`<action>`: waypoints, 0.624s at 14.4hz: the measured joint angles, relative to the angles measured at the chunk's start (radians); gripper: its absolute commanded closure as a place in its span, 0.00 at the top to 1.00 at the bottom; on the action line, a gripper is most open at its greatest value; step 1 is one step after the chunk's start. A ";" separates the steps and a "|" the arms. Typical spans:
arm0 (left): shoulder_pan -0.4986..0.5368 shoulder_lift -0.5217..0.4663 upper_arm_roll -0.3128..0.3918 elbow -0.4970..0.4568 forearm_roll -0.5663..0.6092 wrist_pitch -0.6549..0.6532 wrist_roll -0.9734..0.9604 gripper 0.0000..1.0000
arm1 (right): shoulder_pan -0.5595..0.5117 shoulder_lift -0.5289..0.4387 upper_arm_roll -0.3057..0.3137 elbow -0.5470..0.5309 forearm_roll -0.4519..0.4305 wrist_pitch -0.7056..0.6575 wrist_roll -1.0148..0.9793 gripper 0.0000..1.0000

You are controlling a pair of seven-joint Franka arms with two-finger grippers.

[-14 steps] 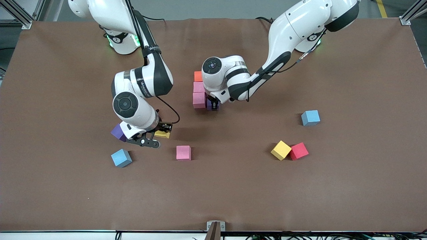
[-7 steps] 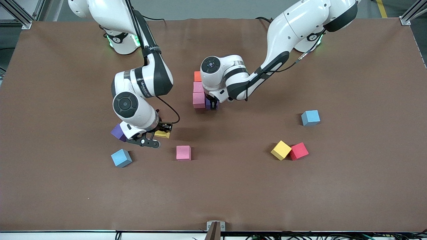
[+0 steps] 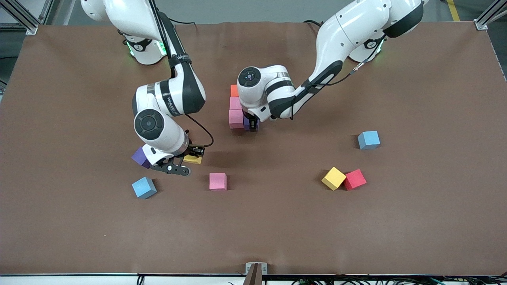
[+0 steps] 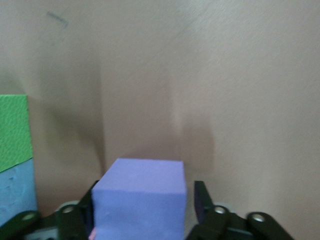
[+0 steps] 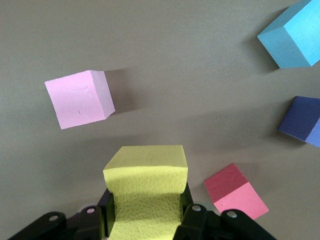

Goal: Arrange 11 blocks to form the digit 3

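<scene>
A column of blocks lies mid-table: an orange block [image 3: 234,90] farthest from the front camera, then two pink blocks [image 3: 236,111]. A purple block [image 3: 250,126] [image 4: 140,190] rests beside the nearest pink one, on the side of the left arm's end of the table. My left gripper [image 3: 251,122] [image 4: 146,202] stands open around it, with a gap showing at one finger. A green block [image 4: 14,125] and a light blue block [image 4: 17,190] show in the left wrist view. My right gripper [image 3: 193,157] [image 5: 145,207] is shut on a yellow block [image 5: 146,190] over the table.
Near the right gripper lie a purple block [image 3: 140,156], a light blue block [image 3: 144,187], a pink block [image 3: 218,181] and a red-pink block [image 5: 235,191]. Toward the left arm's end sit a light blue block [image 3: 368,139], a yellow block [image 3: 333,178] and a red block [image 3: 355,179].
The left gripper's fingers have opened off the purple block, and its arm has shifted slightly. The right arm and its yellow block have not moved.
</scene>
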 measured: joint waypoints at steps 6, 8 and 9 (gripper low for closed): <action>0.013 -0.017 -0.041 0.012 0.000 -0.066 0.013 1.00 | 0.017 0.000 0.004 -0.002 0.000 0.013 0.000 0.02; 0.047 -0.025 -0.099 0.012 0.000 -0.118 0.018 1.00 | 0.037 0.001 0.007 -0.011 0.010 0.041 0.000 0.02; 0.072 -0.027 -0.134 0.012 0.000 -0.153 0.028 1.00 | 0.058 0.002 0.009 -0.026 0.027 0.071 0.002 0.02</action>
